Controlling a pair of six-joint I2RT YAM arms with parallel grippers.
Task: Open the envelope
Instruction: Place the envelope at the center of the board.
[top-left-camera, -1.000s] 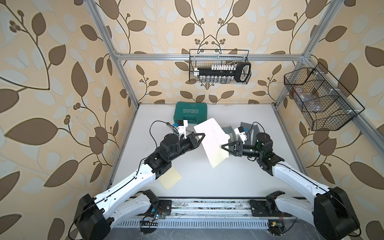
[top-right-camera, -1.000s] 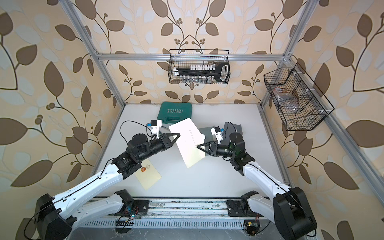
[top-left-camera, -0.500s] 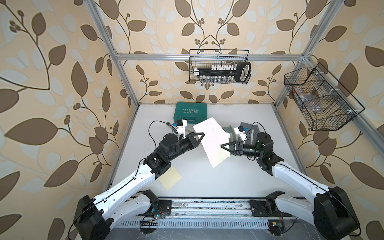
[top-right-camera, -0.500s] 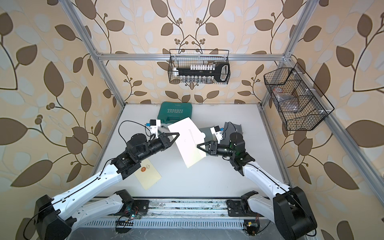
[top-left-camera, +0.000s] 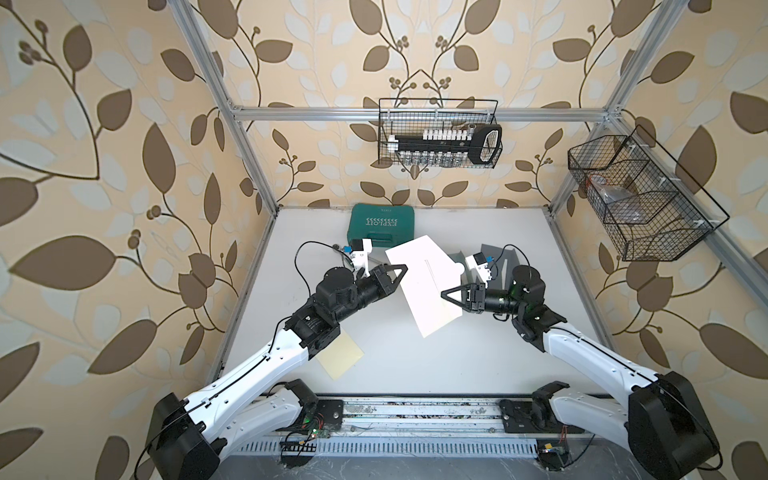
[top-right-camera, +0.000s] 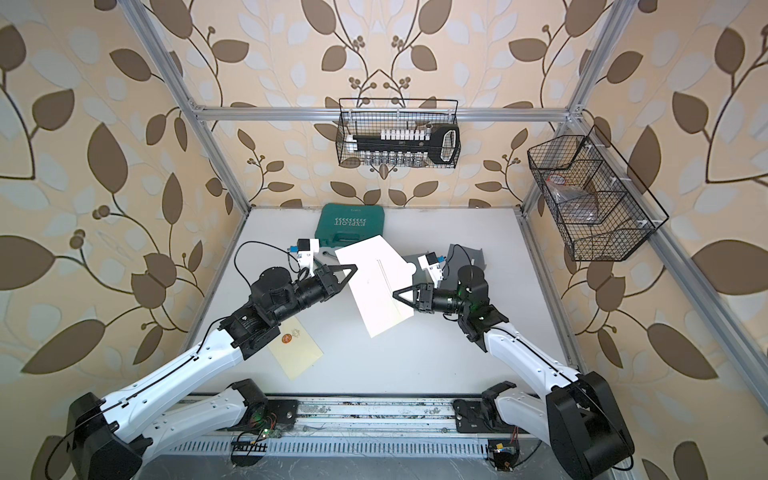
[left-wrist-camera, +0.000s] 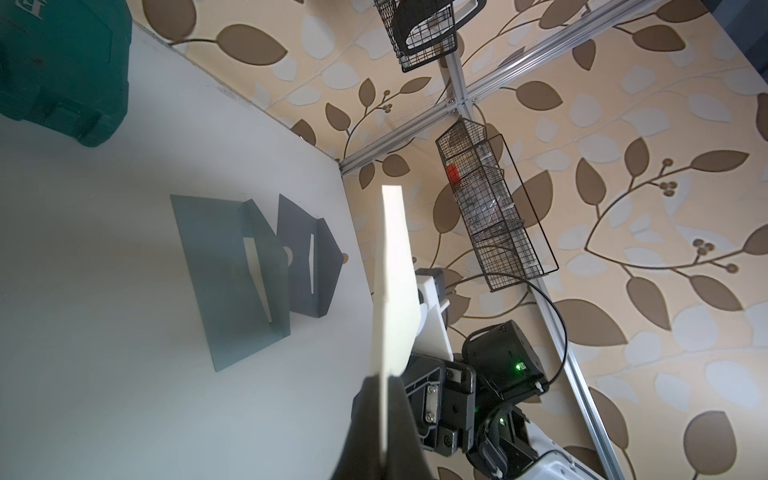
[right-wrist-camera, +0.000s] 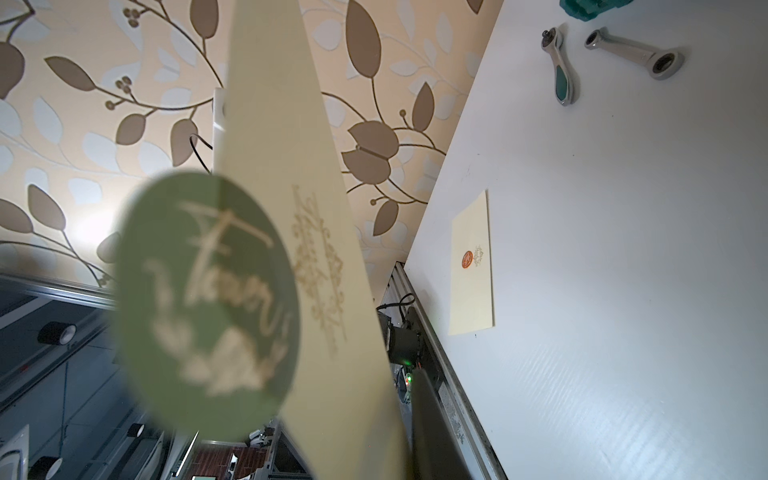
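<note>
Right pincer narrows onto the envelope edge, grip uncertain; left pincer stays clamped opposite. The open flap shows already, so the opening is done.

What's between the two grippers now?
The cream envelope, held aloft; left gripper pinches one edge, right gripper at the opposite edge. Shown in both top views.

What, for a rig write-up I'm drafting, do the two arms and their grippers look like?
Both the left arm and right arm have white links with black joints and black bases. The left gripper and right gripper are black and triangular in outline, tapering to a point. Each wrist bears a white camera block fed by a looping black cable.
</note>
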